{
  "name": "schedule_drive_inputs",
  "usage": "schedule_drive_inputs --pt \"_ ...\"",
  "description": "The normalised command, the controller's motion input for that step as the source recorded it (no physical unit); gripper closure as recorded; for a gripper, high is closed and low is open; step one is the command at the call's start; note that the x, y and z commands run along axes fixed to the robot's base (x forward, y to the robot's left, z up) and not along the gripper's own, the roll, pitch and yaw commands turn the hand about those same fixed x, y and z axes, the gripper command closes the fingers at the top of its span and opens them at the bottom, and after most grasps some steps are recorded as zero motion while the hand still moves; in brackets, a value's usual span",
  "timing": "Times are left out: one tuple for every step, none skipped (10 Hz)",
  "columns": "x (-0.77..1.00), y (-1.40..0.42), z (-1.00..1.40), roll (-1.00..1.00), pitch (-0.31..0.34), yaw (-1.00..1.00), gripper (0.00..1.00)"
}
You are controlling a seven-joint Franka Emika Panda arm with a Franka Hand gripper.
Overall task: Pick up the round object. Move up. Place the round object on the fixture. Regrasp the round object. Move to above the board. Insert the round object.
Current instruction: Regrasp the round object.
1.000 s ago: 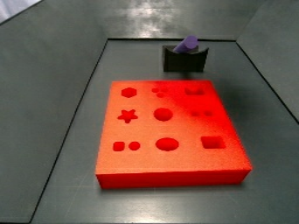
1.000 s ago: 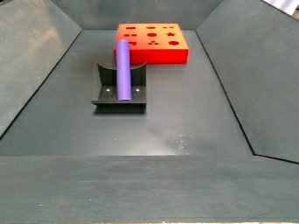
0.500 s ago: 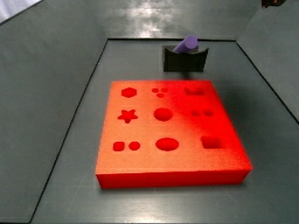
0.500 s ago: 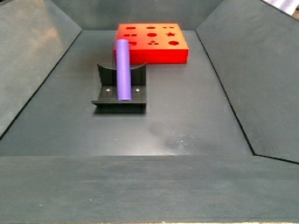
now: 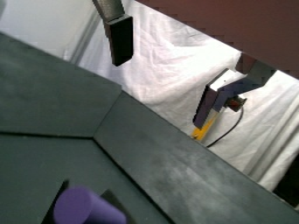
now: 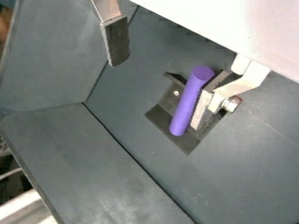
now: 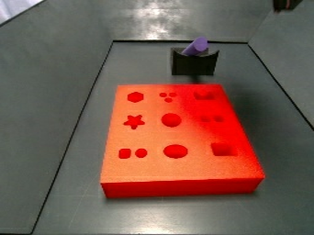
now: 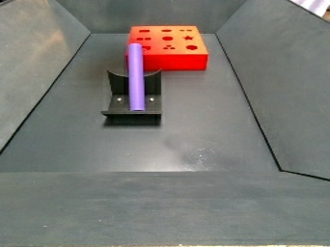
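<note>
Hovering high with jaws wide and empty, the pincer (image 6: 176, 57) must descend to regrasp the slim purple cylindrical peg (image 6: 187, 101) resting on the dark notched fixture (image 8: 133, 104).

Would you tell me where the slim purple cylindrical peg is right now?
The slim purple cylindrical peg rests on the dark fixture, apart from the orange-red board; the open gripper is above it.

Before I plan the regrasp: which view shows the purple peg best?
A side view shows the purple peg whole, lying on the fixture. Another side view shows only its end. A wrist view shows it beyond the open gripper, above; another catches just a tip.
</note>
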Motion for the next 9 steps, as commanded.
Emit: schedule_drive_inputs --pt "0.05 0.04 -1.0 0.14 -0.142 0.15 0.0" --pt "0.06 0.04 -1.0 0.12 -0.163 0.1 0.0" --pt "0.06 0.04 -1.0 0.09 -0.175 0.06 0.0" --pt "0.06 0.04 -1.0 0.08 -0.171 0.0 0.0" --pt "0.07 0.03 -1.0 0.07 -0.163 -0.04 0.0" --pt "0.06 0.03 -1.0 0.06 -0.144 -0.06 0.0" --pt "0.07 0.03 -1.0 0.06 -0.121 -0.08 0.0" --pt "0.06 0.03 -0.95 0.05 -0.088 -0.1 0.0" --pt "0.05 0.02 -0.77 0.05 -0.061 -0.1 0.0"
